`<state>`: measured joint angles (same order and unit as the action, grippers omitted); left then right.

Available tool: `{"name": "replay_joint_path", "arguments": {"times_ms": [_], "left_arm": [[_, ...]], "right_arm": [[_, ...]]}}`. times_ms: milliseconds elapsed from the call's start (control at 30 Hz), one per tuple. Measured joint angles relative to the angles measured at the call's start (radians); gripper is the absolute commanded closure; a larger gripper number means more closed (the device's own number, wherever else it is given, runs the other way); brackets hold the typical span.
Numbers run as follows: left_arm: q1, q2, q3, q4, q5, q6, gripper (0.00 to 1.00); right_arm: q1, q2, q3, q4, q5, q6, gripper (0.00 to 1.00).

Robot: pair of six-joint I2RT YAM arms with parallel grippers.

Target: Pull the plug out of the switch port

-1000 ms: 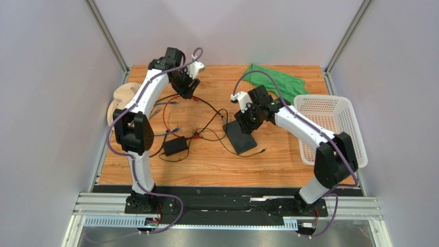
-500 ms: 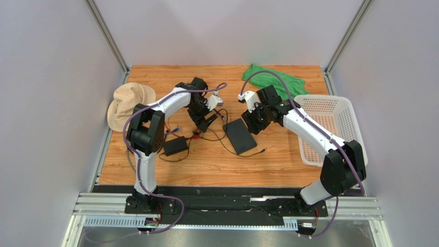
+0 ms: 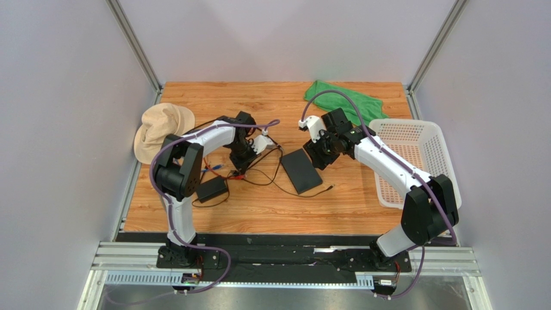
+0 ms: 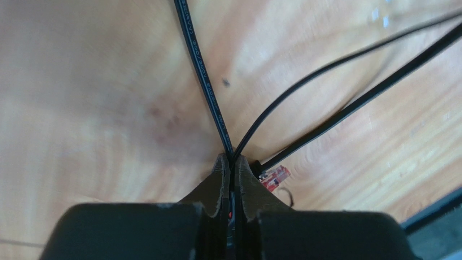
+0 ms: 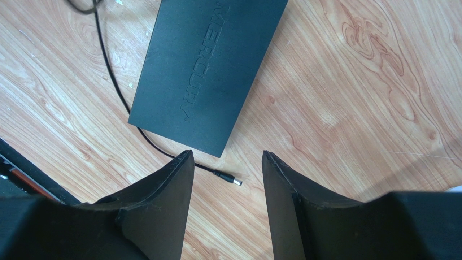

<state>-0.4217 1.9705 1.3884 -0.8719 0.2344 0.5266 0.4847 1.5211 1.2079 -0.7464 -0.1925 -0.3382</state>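
Observation:
The switch is a flat black box (image 3: 301,170) marked MERCURY (image 5: 209,70), lying mid-table. The switch port is hidden; no socket shows on its edges. A silver-tipped barrel plug (image 5: 233,180) on a thin black lead lies loose on the wood by the box's near corner. My right gripper (image 5: 226,154) hovers open above that plug with nothing between its fingers, at the box's far right edge (image 3: 317,157). My left gripper (image 4: 232,160) is shut on a thin black cable (image 4: 203,76) left of the box (image 3: 240,159). A red clear plug (image 4: 274,177) lies beside its right finger.
A black adapter brick (image 3: 212,189) sits near the left arm among tangled black and red leads (image 3: 259,175). A tan hat (image 3: 162,126) lies at the left edge, a green cloth (image 3: 343,97) at the back, and a white basket (image 3: 417,155) on the right.
The left arm swung from the back of the table down onto the cables and its gripper closed on a black cable. The adapter brick slid slightly left. The right gripper moved a little to the right.

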Motion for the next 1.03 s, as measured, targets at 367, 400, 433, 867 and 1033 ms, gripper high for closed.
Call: {"name": "replay_joint_path", "arguments": {"times_ms": [367,400,433,867,1033], "left_arm": [[0.355,-0.130,-0.037,-0.108,-0.105,0.185,1.00],[0.380,-0.130,-0.015,-0.113,-0.121,0.199,0.97],[0.402,-0.126,0.018,-0.116,-0.140,0.215,0.94],[0.361,0.053,0.422,-0.159,-0.036,0.027,0.06],[0.312,0.008,0.422,-0.157,0.085,-0.076,0.05]], "right_arm": [[-0.002,0.011,0.000,0.004,0.002,0.001,0.46],[-0.002,0.014,0.000,0.004,0.002,0.001,0.46],[-0.002,0.019,0.000,0.004,0.002,0.001,0.46],[-0.002,0.036,0.010,0.035,0.134,0.072,0.00],[-0.002,0.027,0.011,0.104,0.302,0.134,0.00]]}}
